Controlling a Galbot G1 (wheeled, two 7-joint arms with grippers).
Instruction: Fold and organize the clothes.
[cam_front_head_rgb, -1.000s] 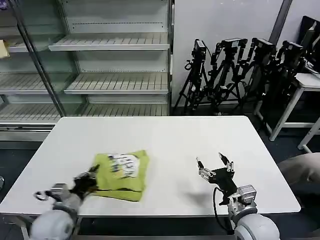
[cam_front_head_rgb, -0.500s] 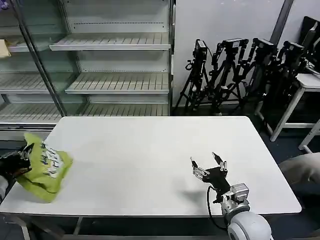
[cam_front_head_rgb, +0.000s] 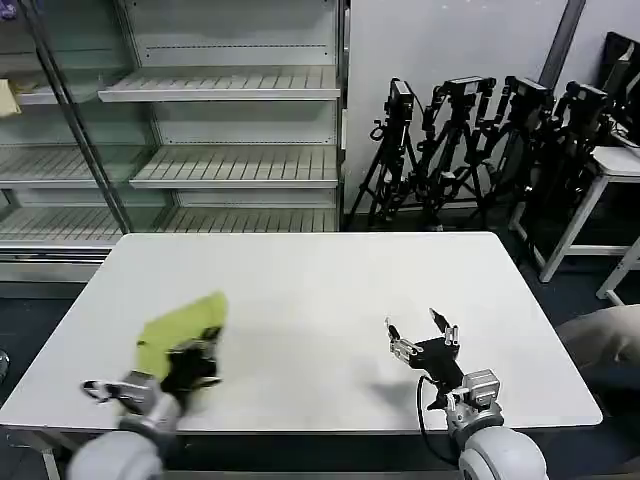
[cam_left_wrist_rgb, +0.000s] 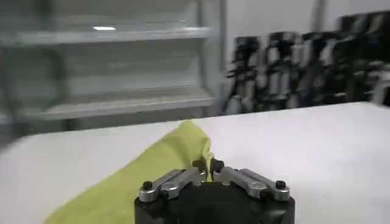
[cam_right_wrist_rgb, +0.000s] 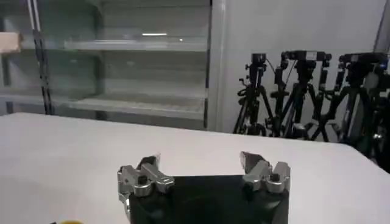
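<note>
The lime T-shirt hangs bunched over the near left part of the white desk, with the left tool clenched on its near edge. It looks light, soft and limp, so it will likely sag and unfold while lifted; a grip on a folded edge or corner should hold best. The right tool hovers released over the desk's right side.

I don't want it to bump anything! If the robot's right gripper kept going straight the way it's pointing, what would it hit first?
Probably nothing soon. The open right gripper points across bare white table; past the far edge stand black tripods.
</note>
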